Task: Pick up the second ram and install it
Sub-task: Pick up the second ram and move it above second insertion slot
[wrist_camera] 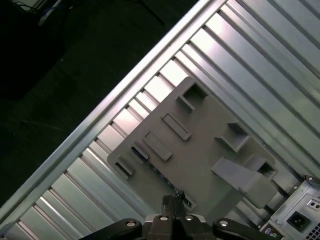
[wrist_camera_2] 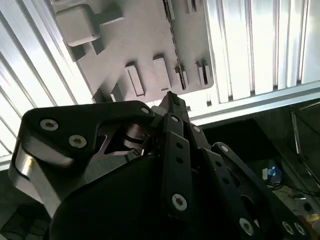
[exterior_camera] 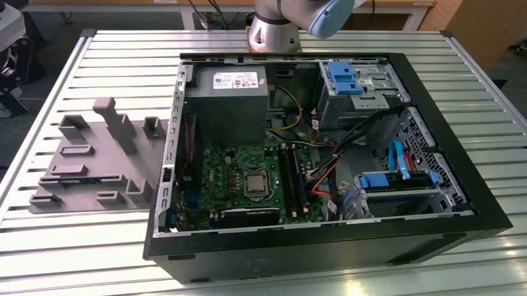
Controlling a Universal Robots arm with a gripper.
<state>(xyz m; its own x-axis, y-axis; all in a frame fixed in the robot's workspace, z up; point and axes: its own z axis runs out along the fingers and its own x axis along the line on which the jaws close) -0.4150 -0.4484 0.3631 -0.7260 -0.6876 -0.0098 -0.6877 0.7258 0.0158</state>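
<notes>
The second ram (exterior_camera: pixel 82 180) is a thin blue-green strip standing on edge in a slot of the grey holder block (exterior_camera: pixel 91 154), at the exterior view's left of the open computer case. In the second wrist view the ram (wrist_camera_2: pixel 176 55) reads as a dark narrow line across the block, just beyond the fingertips. My gripper (wrist_camera_2: pixel 172 99) hovers above that block with its black fingers closed together and nothing between them. The first wrist view has the gripper (wrist_camera: pixel 172 202) over the block's near edge. The green motherboard (exterior_camera: pixel 247 179) with its long black slots (exterior_camera: pixel 292 176) lies inside the case.
The black computer case (exterior_camera: pixel 329 246) sits open on a slatted aluminium table (exterior_camera: pixel 99 246). Inside are a grey power supply (exterior_camera: pixel 226 105), blue drive brackets (exterior_camera: pixel 342 77) and loose cables (exterior_camera: pixel 329 166). The arm's base (exterior_camera: pixel 276 31) stands behind the case. The holder block carries several raised posts.
</notes>
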